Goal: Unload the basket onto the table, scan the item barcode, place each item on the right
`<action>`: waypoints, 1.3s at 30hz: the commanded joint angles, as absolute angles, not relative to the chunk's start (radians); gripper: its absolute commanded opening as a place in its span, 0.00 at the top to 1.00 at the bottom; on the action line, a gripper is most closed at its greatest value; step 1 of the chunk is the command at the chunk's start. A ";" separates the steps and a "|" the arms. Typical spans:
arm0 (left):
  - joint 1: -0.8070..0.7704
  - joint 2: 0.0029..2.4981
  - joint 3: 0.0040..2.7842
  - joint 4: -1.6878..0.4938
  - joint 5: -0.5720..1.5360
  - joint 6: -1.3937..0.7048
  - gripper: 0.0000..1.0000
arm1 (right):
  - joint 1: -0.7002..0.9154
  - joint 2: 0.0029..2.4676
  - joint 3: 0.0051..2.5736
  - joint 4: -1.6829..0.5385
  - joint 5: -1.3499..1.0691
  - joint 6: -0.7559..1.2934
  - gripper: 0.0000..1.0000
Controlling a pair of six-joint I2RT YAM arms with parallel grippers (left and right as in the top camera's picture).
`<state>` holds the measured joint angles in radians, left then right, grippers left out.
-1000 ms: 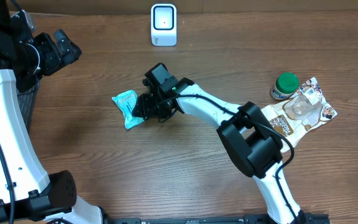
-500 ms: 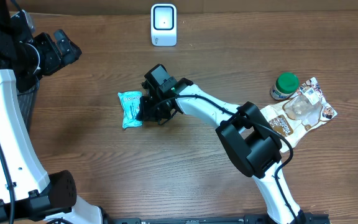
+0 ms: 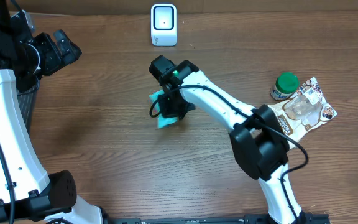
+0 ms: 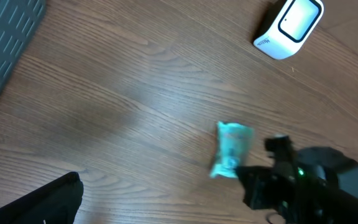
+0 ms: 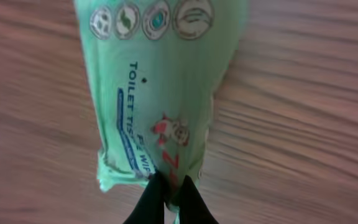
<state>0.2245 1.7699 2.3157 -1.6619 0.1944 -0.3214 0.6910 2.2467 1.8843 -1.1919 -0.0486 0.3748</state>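
From above, the right arm (image 3: pixel 219 109) reaches to the middle of the brown tabletop (image 3: pixel 104 155). The right fingers (image 3: pixel 169 107) are pressed together on a small teal wipes pack (image 3: pixel 165 121). The black end of the arm lies over the pack and hides most of it, so only bits of teal peek out. A white scanner (image 3: pixel 164 25) stands by the far edge, in line with the pack but apart from it. Near the right edge are a jar with a green lid (image 3: pixel 285 86) and a crinkly packet (image 3: pixel 319 106), just beside each other. The left arm (image 3: pixel 5 124) stands at the left edge, next to a grey bin (image 3: pixel 28 99). The left fingers (image 3: pixel 68 51) are spread wide near the far left corner and hold nothing.

From the left wrist, the pack shows on the wood with the black right fingers at its lower end. The scanner sits toward the far edge, the bin toward the left edge. One dark left finger pokes in at the bottom.

From the right wrist, the pack fills the view. It is pale green, with round pictures on top and the word "TOILET". The two black fingertips pinch its near edge, with blurry wood behind.
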 commanded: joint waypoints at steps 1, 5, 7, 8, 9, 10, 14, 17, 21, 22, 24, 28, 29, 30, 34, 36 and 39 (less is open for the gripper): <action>0.226 1.779 2.319 -1.664 0.200 -0.310 0.00 | 0.713 2.191 1.904 -1.279 0.352 0.453 0.96; 0.226 1.779 2.319 -1.664 0.200 -0.310 0.00 | 0.744 2.191 1.867 -1.412 0.696 0.635 0.96; 0.226 1.779 2.319 -1.664 0.200 -0.310 0.00 | 0.757 2.191 1.864 -1.475 0.796 0.694 0.96; 0.226 1.779 2.319 -1.664 0.200 -0.310 0.00 | 0.764 2.191 1.864 -1.498 0.818 0.709 0.96; 0.226 1.779 2.319 -1.664 0.200 -0.310 0.00 | 0.769 2.191 1.864 -1.509 0.822 0.711 0.96; 0.226 1.779 2.319 -1.664 0.200 -0.310 0.00 | 0.774 2.191 1.864 -1.518 0.817 0.711 0.96; 0.226 1.779 2.319 -1.664 0.200 -0.310 0.00 | 0.785 2.212 1.863 -1.509 0.793 0.718 0.96; 0.226 1.779 2.319 -1.664 0.200 -0.310 0.00 | 0.799 2.263 1.863 -1.488 0.776 0.673 0.96; 0.226 1.779 2.319 -1.664 0.200 -0.310 0.00 | 0.850 2.341 1.863 -1.487 0.777 0.634 0.96; 0.226 1.779 2.319 -1.664 0.200 -0.310 0.00 | 0.863 2.350 1.863 -1.484 0.777 0.634 0.96; 0.226 1.779 2.319 -1.664 0.200 -0.310 0.00 | 0.896 2.354 1.864 -1.465 0.772 0.631 0.96; 0.226 1.779 2.319 -1.664 0.200 -0.310 0.00 | 0.925 2.352 1.906 -1.469 0.727 0.633 0.77; 0.226 1.779 2.319 -1.664 0.200 -0.310 0.00 | 0.925 2.352 1.921 -1.472 0.703 0.633 0.68; 0.226 1.779 2.319 -1.664 0.200 -0.310 0.00 | 0.918 2.351 1.940 -1.477 0.671 0.632 0.63; 0.226 1.779 2.319 -1.664 0.200 -0.310 0.00 | 0.845 2.329 2.024 -1.499 0.539 0.593 0.61; 0.226 1.779 2.319 -1.664 0.200 -0.310 0.00 | 0.793 2.307 2.061 -1.495 0.445 0.538 0.61; 0.226 1.779 2.319 -1.664 0.200 -0.310 0.00 | 0.694 2.262 2.085 -1.464 0.248 0.411 0.58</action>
<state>0.2245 1.7699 2.3157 -1.6619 0.1947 -0.3218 0.7780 2.3501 2.0464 -1.4769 0.4564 0.5377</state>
